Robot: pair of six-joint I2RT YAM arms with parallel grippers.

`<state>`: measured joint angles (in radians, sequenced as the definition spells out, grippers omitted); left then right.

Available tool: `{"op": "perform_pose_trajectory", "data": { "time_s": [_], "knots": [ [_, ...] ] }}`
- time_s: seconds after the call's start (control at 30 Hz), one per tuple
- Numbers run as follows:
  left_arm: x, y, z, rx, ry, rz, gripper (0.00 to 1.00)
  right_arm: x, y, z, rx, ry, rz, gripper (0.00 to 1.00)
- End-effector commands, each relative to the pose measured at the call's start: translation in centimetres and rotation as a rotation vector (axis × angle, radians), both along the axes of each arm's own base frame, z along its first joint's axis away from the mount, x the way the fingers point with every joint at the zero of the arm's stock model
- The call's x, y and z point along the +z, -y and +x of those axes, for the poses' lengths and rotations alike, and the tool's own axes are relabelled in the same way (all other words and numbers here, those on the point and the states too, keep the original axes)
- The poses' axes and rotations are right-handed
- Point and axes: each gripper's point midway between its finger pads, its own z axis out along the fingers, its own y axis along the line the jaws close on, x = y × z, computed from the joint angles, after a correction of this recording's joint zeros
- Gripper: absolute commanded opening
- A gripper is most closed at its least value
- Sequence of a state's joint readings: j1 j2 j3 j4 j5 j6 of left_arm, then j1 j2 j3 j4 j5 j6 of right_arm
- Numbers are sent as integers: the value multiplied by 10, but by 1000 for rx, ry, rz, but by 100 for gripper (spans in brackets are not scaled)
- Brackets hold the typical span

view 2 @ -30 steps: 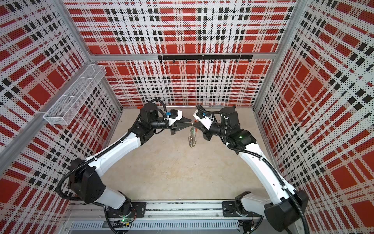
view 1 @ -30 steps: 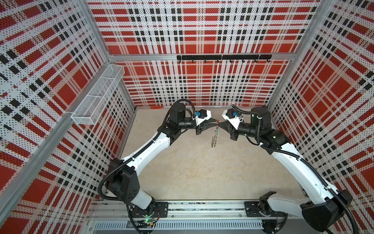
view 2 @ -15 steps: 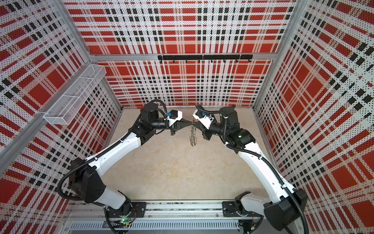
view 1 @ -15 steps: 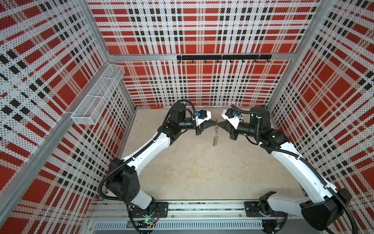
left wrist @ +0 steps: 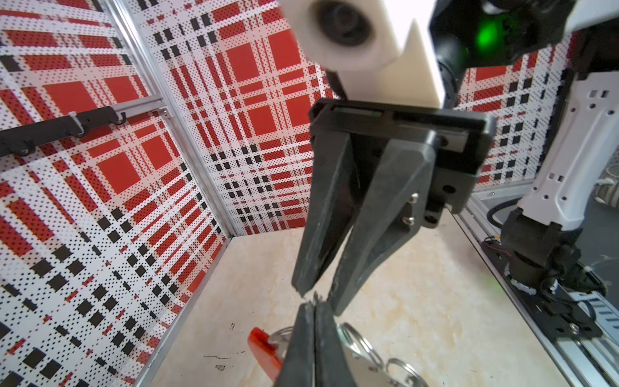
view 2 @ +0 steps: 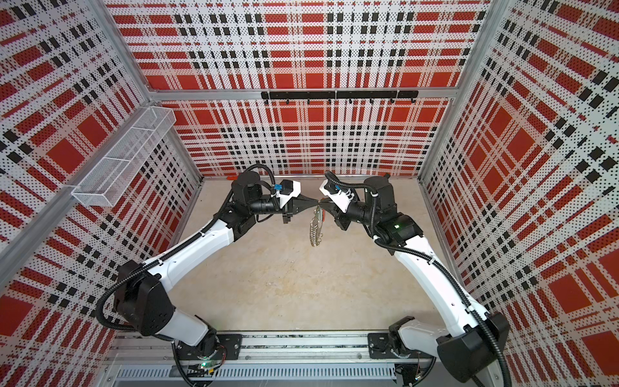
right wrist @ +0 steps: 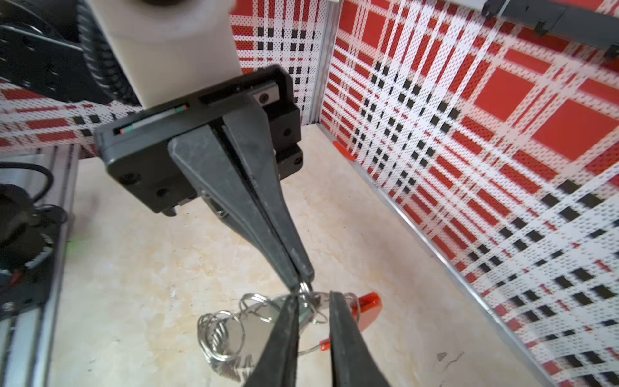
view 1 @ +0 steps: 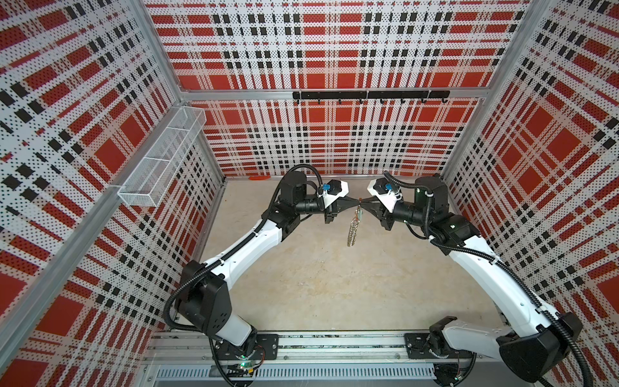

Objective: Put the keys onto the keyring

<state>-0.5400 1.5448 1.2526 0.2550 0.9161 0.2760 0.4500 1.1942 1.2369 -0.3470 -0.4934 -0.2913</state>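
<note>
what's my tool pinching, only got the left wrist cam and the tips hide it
Observer: In the right wrist view the left tool is shut on a small silver wire loop, right at its tips.
Operator: how's the big hoop sitting
Observer: In both top views the large grey metal hoop fringed with wire loops hangs edge-on, straight down from that pinch.
</note>
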Motion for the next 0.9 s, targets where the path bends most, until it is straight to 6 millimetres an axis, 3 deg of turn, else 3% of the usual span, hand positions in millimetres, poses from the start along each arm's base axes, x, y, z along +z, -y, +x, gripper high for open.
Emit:
{"op": "perform_pose_trajectory", "data": {
  "time_s": [0.0,0.23,0.37,0.53,0.87],
  "knots": [
    [31,-5,7,43,-29,-129,0,27,13,-2,-94,78,76,29],
    [47,-7,5,19,-141,-257,0,45,35,0,-221,-18,314,31],
    [58,-11,-5,-17,-147,-339,0,51,26,-2,-81,-197,515,35],
    [70,-21,-19,-74,-151,-426,0,64,17,-10,70,-273,679,37],
    [72,-30,-18,-49,-158,-476,0,65,6,-13,196,-338,759,36]
  ]
}}
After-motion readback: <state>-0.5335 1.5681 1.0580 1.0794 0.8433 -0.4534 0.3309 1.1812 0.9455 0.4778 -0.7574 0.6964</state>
